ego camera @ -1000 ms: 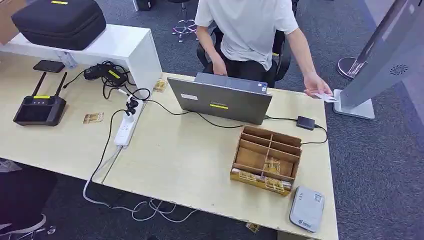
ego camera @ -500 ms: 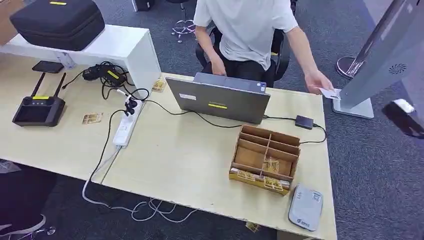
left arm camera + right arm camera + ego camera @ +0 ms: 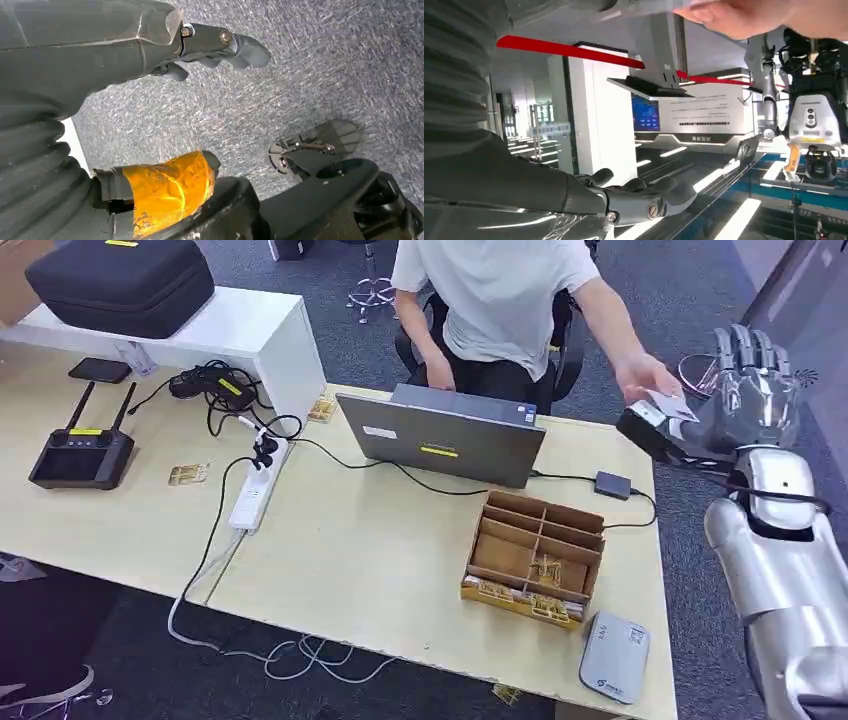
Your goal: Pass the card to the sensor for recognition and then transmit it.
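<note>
Held out past the far right corner of the table (image 3: 400, 570): the white card (image 3: 672, 407), pinched at one end in the person's hand (image 3: 645, 378). Lies roughly flat, long axis running from that hand toward the robot, free end pointing at the right hand (image 3: 752, 390). Sits just beside the thumb side of that hand, lower than the fingertips; cannot tell whether touching yet. Right hand raised, fingers (image 3: 748, 345) upright and spread apart, nothing in its grasp. By far the nearer hand, so probably only a short reach across to the card and a close of thumb against fingers on the free end. Left hand (image 3: 150, 45) hanging low over grey carpet, fingers loosely bent, thumb apart, nothing held, well away from the card. Grey sensor pad (image 3: 613, 658) at the near right corner of the table, just beside the wooden organiser (image 3: 535, 560), well apart from the card.
</note>
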`<state>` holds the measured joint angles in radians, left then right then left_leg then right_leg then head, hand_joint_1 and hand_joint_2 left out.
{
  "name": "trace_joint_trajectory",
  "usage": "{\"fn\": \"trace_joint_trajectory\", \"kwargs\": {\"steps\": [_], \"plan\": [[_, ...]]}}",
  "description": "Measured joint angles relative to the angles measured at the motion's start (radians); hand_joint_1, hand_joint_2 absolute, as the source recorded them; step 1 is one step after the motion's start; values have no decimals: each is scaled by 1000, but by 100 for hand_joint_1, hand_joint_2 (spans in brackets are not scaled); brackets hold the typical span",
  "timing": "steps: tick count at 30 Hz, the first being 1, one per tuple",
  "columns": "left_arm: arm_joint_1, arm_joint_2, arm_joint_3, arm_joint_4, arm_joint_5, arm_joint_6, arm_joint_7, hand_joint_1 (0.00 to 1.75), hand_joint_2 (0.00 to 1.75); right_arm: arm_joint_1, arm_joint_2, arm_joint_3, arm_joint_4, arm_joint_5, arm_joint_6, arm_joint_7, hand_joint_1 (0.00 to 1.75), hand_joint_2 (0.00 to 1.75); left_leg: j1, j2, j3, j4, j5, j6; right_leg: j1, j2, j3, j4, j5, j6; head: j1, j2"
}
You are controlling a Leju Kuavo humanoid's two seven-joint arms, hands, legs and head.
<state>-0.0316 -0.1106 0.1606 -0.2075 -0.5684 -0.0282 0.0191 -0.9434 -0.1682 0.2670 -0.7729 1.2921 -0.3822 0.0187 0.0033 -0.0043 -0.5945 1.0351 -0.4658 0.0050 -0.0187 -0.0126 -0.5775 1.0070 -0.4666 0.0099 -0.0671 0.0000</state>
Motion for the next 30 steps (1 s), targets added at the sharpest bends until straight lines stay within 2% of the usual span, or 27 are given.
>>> {"fn": "trace_joint_trajectory", "kwargs": {"steps": [21, 22, 24, 30], "plan": [[1, -3, 5, 1, -12, -8, -1, 0, 175, -1, 48, 39, -3, 1, 4, -5, 0, 175, 0, 1, 0, 0, 0, 0, 0, 1, -1, 0, 0, 0, 0, 0], [1, -3, 5, 1, -12, -8, -1, 0, 175, 0, 51, 41, -3, 3, 4, -6, 175, 175, 0, 1, 0, 0, 0, 0, 0, 1, -1, 0, 0, 0, 0, 0], [1, -3, 5, 1, -13, -9, -1, 0, 175, 1, 57, 47, -2, 2, 5, -8, 175, 175, 0, 1, 0, 0, 0, 0, 0, 1, -1, 0, 0, 0, 0, 0], [2, -5, 16, 2, -9, -14, 2, 0, 175, 24, 68, 51, -18, -104, 21, -58, 175, 175, 0, 0, 0, 0, 0, 0, 0, 0, -1, 0, 0, 0, 0, 0]]}}
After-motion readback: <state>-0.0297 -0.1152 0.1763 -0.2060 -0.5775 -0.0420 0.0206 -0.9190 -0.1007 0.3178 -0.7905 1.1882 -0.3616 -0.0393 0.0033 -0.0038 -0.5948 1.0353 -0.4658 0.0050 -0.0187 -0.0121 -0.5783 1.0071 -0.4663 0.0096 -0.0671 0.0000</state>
